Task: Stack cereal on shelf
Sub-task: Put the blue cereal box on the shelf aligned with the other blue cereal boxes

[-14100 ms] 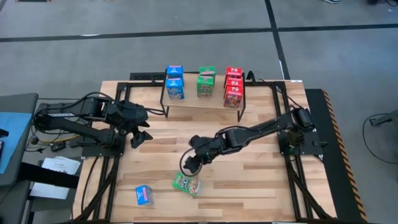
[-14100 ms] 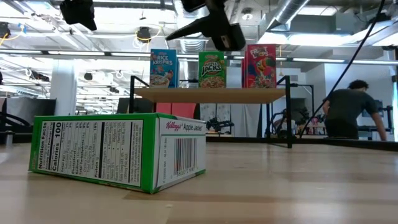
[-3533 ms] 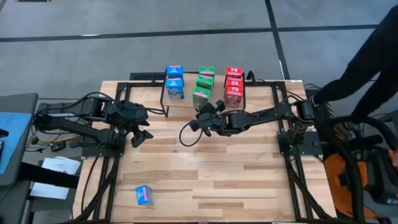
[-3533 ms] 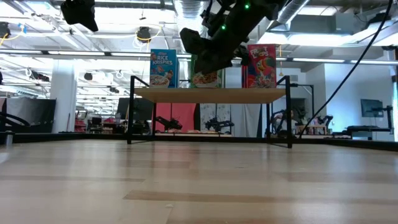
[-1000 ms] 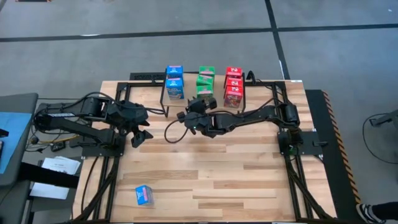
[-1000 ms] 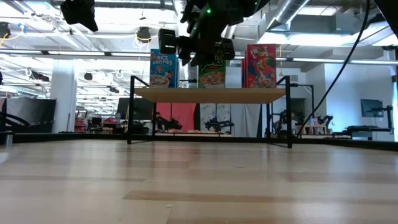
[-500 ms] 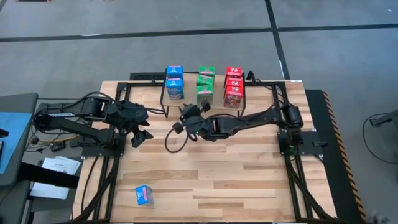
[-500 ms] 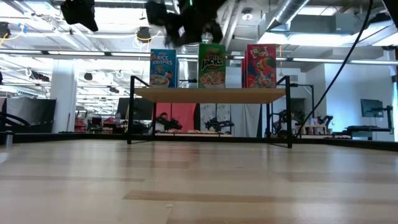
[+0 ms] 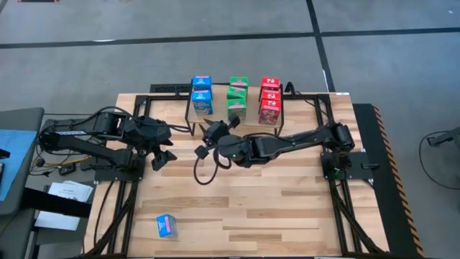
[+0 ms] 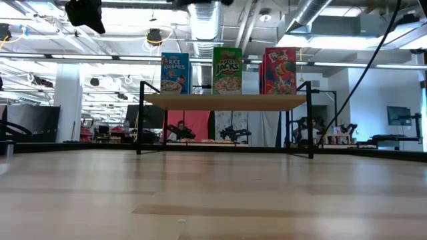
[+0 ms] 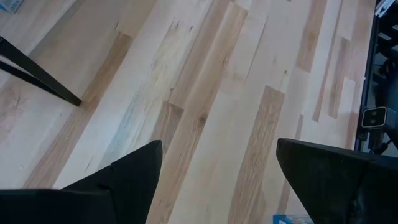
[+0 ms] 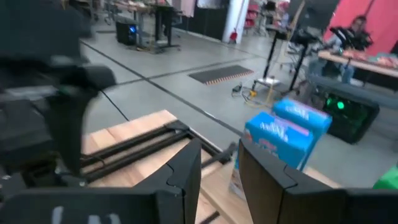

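The shelf (image 9: 233, 115) stands at the table's far middle and bears cereal in three colours: blue boxes (image 9: 202, 97), green boxes (image 9: 237, 96) and red boxes (image 9: 269, 101), upright on their bottoms. The low view shows a blue (image 10: 175, 73), a green (image 10: 227, 70) and a red box (image 10: 279, 70) in front. Another blue box (image 9: 166, 226) lies on the table near its front left. My right gripper (image 9: 207, 137) hovers in front of the shelf's left part, with a narrow empty gap between its fingers (image 12: 221, 171). My left gripper (image 9: 162, 152) waits open at the left.
The black frame rails (image 9: 309, 97) run round the shelf at the table's back. A cable loop (image 9: 205, 171) hangs under my right arm. Bare wood (image 9: 273, 208) spreads across the middle and right front of the table.
My right gripper has drawn back from the green box on the shelf, moving toward the table's left edge and upward. It has risen out of the top of the low view and turned its wrist. The green box now stands on the shelf.
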{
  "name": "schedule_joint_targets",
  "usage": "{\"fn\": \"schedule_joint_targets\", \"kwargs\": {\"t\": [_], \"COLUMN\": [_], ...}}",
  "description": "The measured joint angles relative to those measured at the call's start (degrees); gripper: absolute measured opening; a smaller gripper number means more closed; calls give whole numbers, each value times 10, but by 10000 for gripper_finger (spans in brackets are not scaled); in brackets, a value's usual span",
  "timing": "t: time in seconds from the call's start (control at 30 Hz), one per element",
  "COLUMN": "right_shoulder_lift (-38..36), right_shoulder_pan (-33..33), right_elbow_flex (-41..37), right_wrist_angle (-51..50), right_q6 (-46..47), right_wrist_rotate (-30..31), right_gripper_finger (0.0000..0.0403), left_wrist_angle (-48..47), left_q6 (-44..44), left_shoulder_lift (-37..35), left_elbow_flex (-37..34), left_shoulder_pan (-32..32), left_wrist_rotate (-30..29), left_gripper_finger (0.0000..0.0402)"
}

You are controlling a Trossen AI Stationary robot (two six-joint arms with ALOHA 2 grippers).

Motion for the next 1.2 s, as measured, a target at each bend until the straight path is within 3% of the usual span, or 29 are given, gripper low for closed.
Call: {"fn": "schedule_joint_targets", "kwargs": {"t": [0.33, 0.73, 0.97, 1.2], "right_shoulder_lift": [0, 0, 0, 0], "right_shoulder_pan": [23, 60, 69, 68], "right_elbow_flex": [73, 157, 184, 187], "right_wrist_angle": [-1, -1, -1, -1], "right_q6": [-81, -244, -323, -353], "right_wrist_rotate": [7, 145, 196, 285], "right_gripper_finger": [132, 132, 132, 132], "left_wrist_angle": [0, 8, 5, 4], "left_q6": [0, -11, -29, -119], "left_shoulder_lift": [0, 0, 0, 0], "left_elbow_flex": [0, 0, 0, 0], "left_shoulder_pan": [0, 0, 0, -12], "left_wrist_rotate": [0, -39, 26, 81], "left_gripper_finger": [304, 304, 304, 304]}}
